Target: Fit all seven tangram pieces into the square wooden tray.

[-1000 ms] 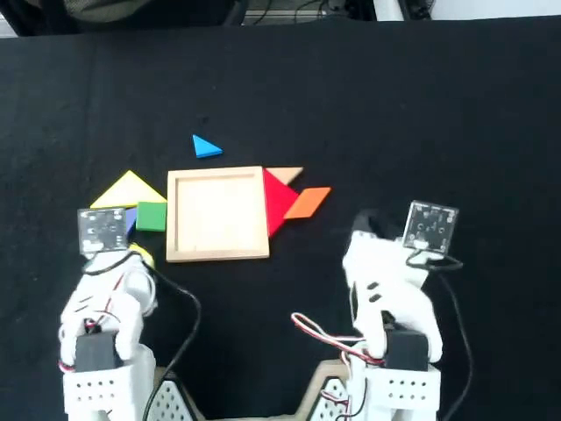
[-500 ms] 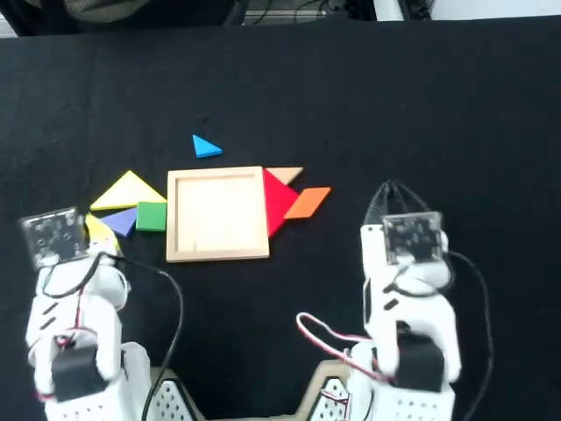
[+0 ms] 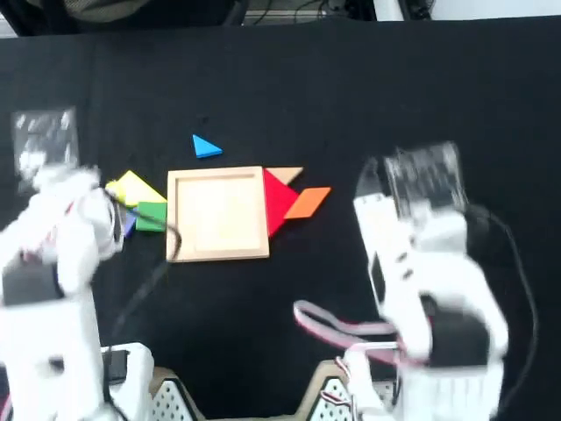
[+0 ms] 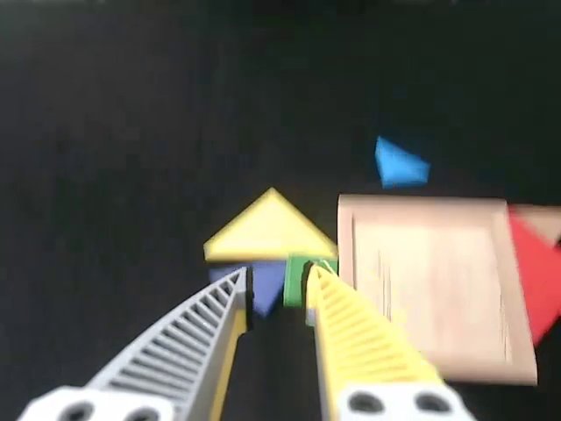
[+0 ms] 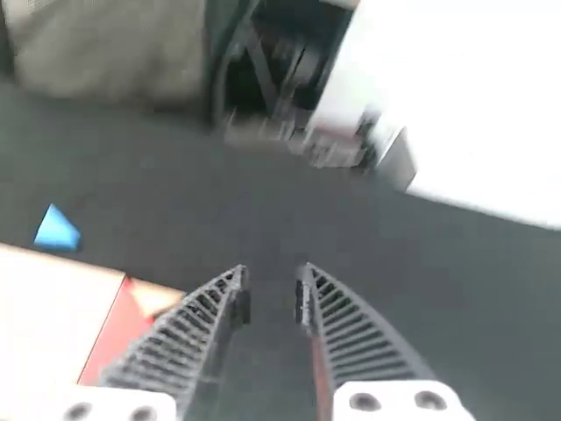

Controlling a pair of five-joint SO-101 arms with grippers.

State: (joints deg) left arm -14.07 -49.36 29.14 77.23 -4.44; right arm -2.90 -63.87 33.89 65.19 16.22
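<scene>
Left gripper (image 4: 276,279) is hanging with its fingers slightly apart and gripping nothing, just short of the green square (image 4: 296,274) and the indigo piece (image 4: 266,286); right gripper (image 5: 270,279) is likewise showing a narrow gap, empty, over the black table (image 3: 394,88) to the right of the tray. I am seeing the square wooden tray (image 3: 217,172) lying at mid-table with all seven pieces sitting outside it. Yellow triangle (image 3: 136,187), green square and indigo piece are clustering by its left edge; red triangle (image 3: 277,200) is touching its right edge, with the orange parallelogram (image 3: 308,202) and a tan triangle (image 3: 285,174) just beside; the blue triangle (image 3: 205,146) is lying apart, beyond the far edge.
</scene>
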